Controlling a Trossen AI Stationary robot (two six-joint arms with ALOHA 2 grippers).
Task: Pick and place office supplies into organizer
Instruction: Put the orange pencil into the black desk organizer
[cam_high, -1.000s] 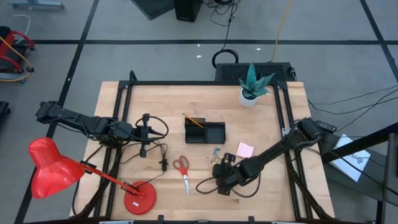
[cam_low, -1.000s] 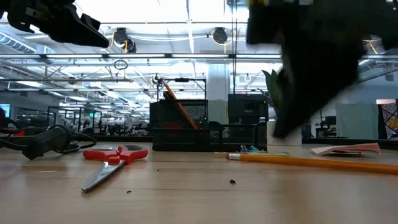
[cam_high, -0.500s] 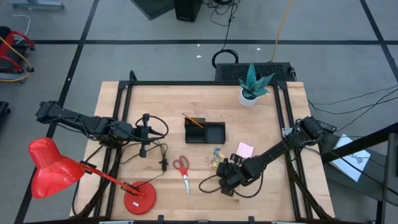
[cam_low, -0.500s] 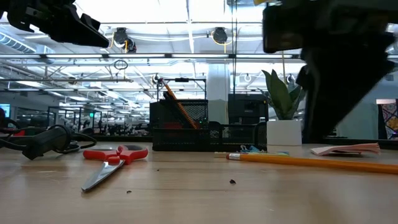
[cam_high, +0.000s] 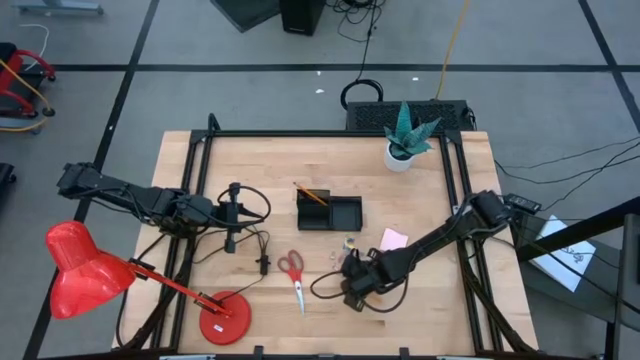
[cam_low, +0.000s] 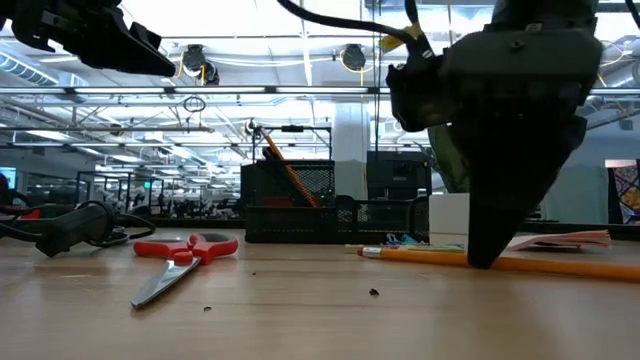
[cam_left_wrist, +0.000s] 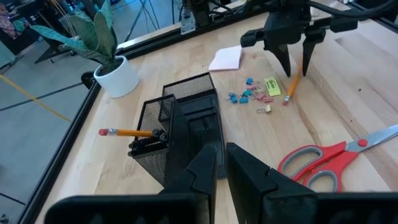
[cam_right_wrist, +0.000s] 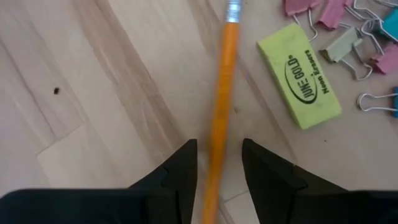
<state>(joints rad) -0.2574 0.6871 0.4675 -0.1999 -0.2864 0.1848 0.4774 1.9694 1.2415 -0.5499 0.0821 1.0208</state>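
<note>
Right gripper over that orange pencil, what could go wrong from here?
1. The right gripper straddles the orange pencil with open fingers; closing off-centre could roll the round pencil away.
2. The yellow eraser and the binder clips lie close beside the pencil, so a sideways nudge might scatter them.
3. The organizer already holds one tilted pencil; a slanted drop could knock it.
</note>
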